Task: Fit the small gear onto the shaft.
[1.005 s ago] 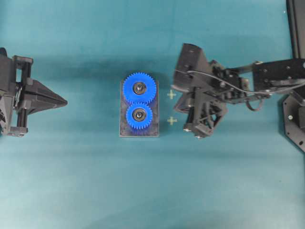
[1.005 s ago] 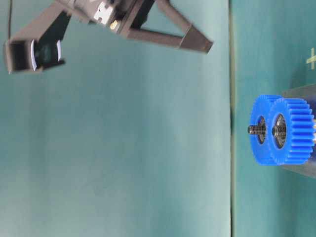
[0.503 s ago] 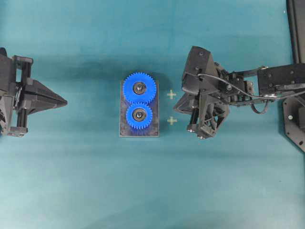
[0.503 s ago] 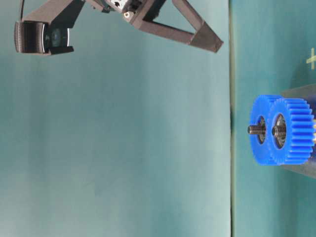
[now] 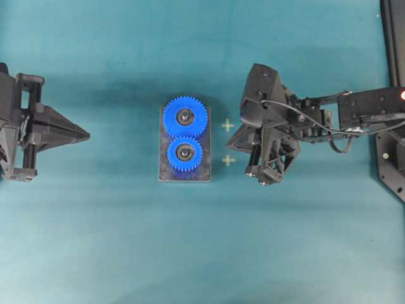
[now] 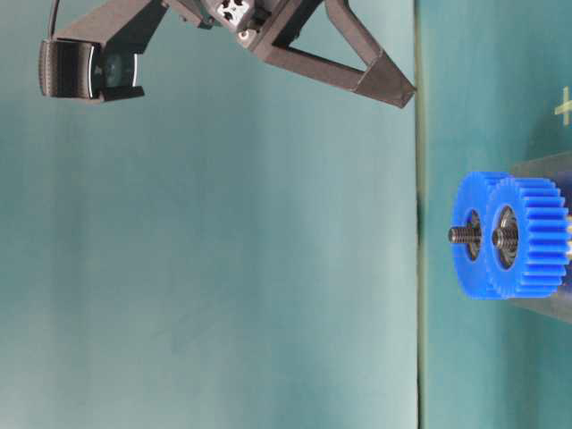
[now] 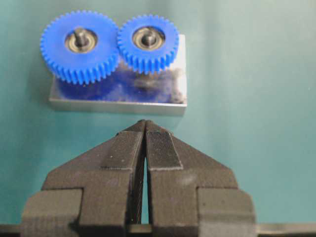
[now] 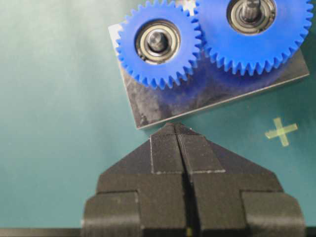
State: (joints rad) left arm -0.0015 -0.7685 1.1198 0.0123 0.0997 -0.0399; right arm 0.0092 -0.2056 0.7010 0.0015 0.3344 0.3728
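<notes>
The small gear (image 5: pixel 185 152), blue with a silver bearing hub, sits on the shaft (image 8: pixel 158 41), whose end shows in the hub centre. Its teeth mesh with the larger blue gear (image 5: pixel 185 116). Both stand on the grey metal plate (image 5: pixel 205 171). My right gripper (image 5: pixel 230 146) is shut and empty, its tip just right of the plate and raised above the table (image 6: pixel 407 93). In the right wrist view its tip (image 8: pixel 173 126) points at the plate edge (image 8: pixel 148 113) below the small gear (image 8: pixel 158 43). My left gripper (image 5: pixel 87 134) is shut and empty, far to the left; its wrist view shows the small gear (image 7: pixel 148 42).
Two pale cross marks (image 5: pixel 228 125) (image 5: pixel 228 160) lie on the teal mat between the plate and the right gripper. A black frame (image 5: pixel 392 38) and base (image 5: pixel 389 158) stand at the right edge.
The right gripper has tilted and its tip has sunk closer to the table beside the plate. The gears, the plate and the left arm have not moved.
</notes>
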